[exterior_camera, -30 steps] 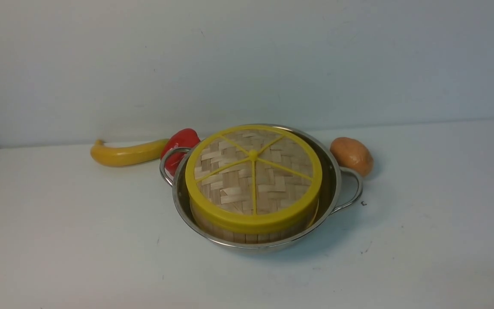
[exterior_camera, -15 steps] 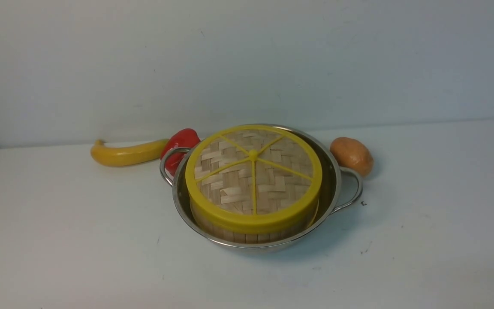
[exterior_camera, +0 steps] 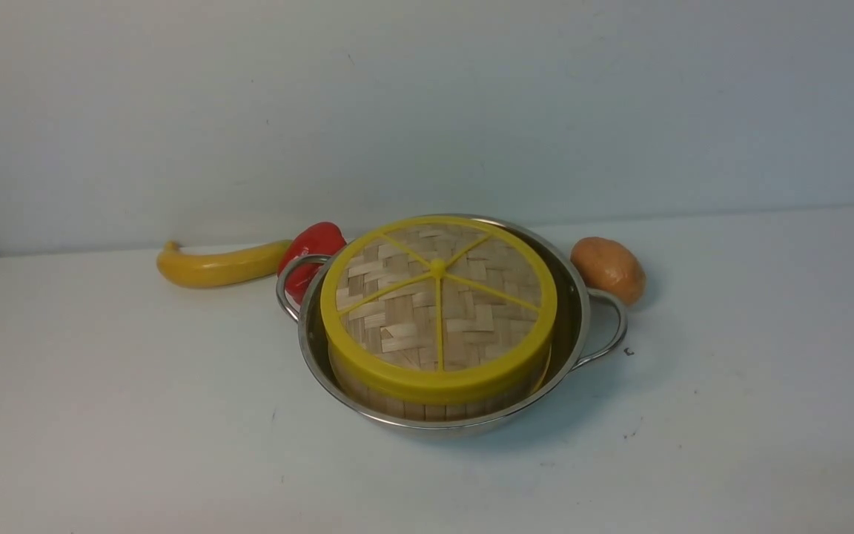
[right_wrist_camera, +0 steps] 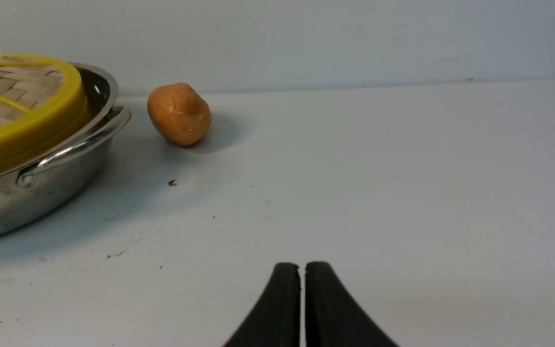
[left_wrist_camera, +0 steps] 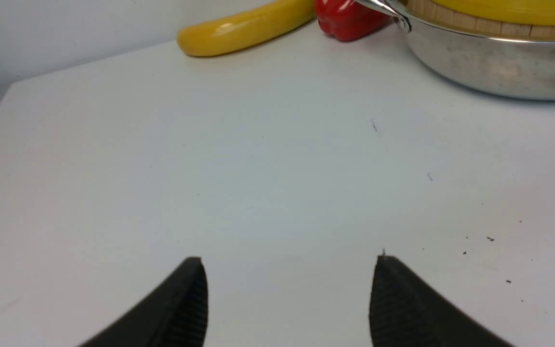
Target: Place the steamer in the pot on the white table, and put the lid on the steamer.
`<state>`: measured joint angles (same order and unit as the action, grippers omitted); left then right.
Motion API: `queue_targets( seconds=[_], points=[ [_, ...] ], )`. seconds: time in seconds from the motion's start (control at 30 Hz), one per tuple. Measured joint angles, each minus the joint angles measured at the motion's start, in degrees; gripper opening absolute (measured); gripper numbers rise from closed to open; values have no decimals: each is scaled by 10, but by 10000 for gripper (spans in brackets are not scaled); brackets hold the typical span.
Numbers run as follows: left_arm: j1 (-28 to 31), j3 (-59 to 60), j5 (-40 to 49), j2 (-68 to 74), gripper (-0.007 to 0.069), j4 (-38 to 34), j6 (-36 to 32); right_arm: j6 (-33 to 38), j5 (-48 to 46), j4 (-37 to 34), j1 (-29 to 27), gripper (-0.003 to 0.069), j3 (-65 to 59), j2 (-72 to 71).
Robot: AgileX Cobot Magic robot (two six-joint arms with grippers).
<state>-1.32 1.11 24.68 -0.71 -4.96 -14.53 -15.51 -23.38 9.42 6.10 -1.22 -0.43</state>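
At the centre of the front view, the flat woven-bamboo lid point(exterior_camera: 438, 304) with yellow rim and spokes caps the slatted bamboo steamer point(exterior_camera: 434, 404), which sits inside the shiny steel two-handled pot point(exterior_camera: 575, 326) on the white table point(exterior_camera: 101, 415). The left end effector point(left_wrist_camera: 289, 299) is spread wide and empty, the pot at upper right of its view. The right end effector point(right_wrist_camera: 302, 299) is pressed together, empty, the pot at left.

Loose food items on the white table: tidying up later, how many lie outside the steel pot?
3: yellow banana and red pepper behind its left handle, brown potato by its right. Others may hide under the lid.
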Motion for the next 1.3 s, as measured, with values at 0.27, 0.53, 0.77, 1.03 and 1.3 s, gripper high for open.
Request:
queue_targets(
  seconds=[0.27, 0.53, 0.77, 1.03, 1.3],
  points=[
    [0, 0, 0, 0, 421, 0, 0, 1, 0, 0, 0, 15, 0, 0],
    [0, 0, 0, 0, 421, 0, 0, 1, 0, 0, 0, 24, 0, 0],
    [0, 0, 0, 0, 421, 0, 0, 1, 0, 0, 0, 33, 0, 0],
    [0, 0, 0, 0, 421, 0, 0, 1, 0, 0, 0, 41, 0, 0],
    [0, 0, 0, 0, 421, 0, 0, 3, 0, 0, 0, 47, 0, 0]
  ],
)
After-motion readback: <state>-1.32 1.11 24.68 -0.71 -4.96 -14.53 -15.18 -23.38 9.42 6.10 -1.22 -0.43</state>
